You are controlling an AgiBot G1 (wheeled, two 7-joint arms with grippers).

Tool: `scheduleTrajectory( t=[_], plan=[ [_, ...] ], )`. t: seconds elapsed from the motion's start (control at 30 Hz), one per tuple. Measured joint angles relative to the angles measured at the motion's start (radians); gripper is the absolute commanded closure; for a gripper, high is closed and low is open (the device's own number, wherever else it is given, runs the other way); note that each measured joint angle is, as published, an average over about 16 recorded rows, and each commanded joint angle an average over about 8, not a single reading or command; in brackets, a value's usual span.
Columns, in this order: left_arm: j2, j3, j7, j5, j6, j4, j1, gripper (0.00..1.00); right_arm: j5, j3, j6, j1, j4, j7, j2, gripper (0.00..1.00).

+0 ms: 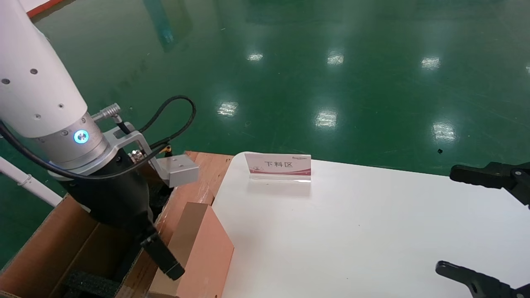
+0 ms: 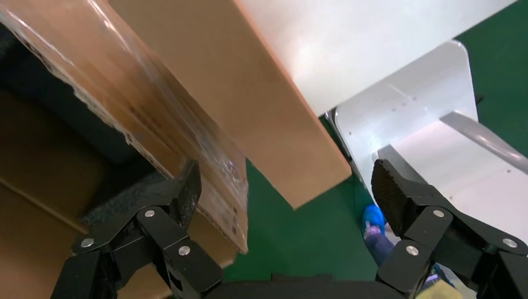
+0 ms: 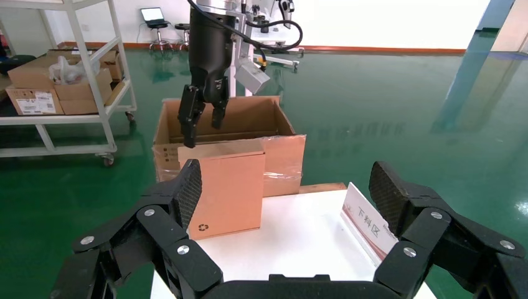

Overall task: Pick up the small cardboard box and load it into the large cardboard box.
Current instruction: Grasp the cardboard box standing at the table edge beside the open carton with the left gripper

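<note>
The small cardboard box [image 1: 203, 248] stands upright on edge at the white table's left rim, its round printed mark low on the face [image 3: 227, 187]. Just left of it is the large cardboard box [image 1: 49, 248], open, with black foam inside and a glossy taped flap [image 2: 155, 124]. My left gripper [image 3: 202, 118] hangs open just above the small box's top edge. In the left wrist view one fingertip [image 2: 190, 184] is over the taped flap and the small box [image 2: 249, 93] lies between the spread jaws. My right gripper [image 1: 449, 219] rests open over the table's right side, empty.
A pink-and-white sign holder [image 1: 279, 165] stands at the table's [image 1: 352, 231] far edge. Green floor surrounds the table. In the right wrist view a shelf cart [image 3: 62, 81] with cartons stands beyond the large box.
</note>
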Motion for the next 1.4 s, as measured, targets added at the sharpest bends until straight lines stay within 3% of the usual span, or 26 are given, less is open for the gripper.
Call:
scheduleTrajectory(
  t=[0.63, 1.4],
  plan=[
    [0.044, 0.107, 0.003, -0.087, -0.023, 0.003, -0.064, 0.0, 0.001, -0.001, 0.001, 0.0, 0.0, -0.001, 0.0, 0.0],
    [0.069, 0.141, 0.088, -0.032, -0.185, 0.096, 0.14, 0.0, 0.002, -0.002, 0.001, 0.001, -0.001, -0.001, 0.001, 0.0]
  ],
)
